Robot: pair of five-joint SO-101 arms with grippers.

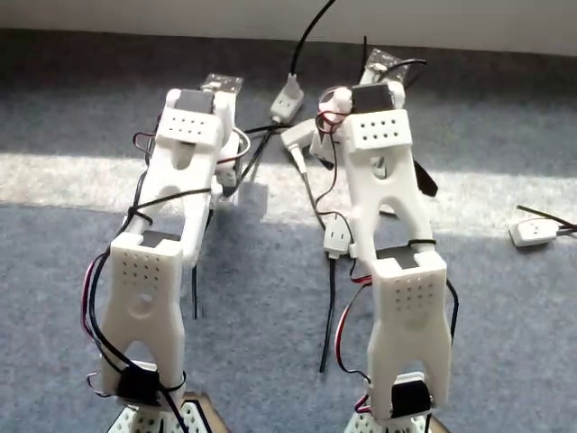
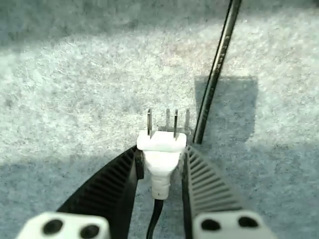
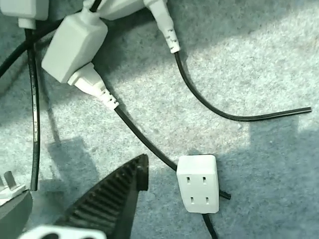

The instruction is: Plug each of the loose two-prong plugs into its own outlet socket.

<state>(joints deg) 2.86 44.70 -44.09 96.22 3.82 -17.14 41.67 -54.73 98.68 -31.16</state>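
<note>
Gripping white two-prong plug (image 2: pixel 162 149) by its body, left gripper (image 2: pixel 160 162) jaws clamped, prongs bare over grey carpet (image 2: pixel 75 89) | right gripper (image 3: pixel 79 181) jaws spread wide | white outlet socket (image 3: pixel 198 183) flat on carpet, near right fingertip (image 3: pixel 134 172), slots up

Blue-grey carpet (image 1: pixel 261 307) crossed by a bright band of sunlight (image 1: pixel 63 180), with a pale wall (image 1: pixel 162 13) along its far edge.
</note>
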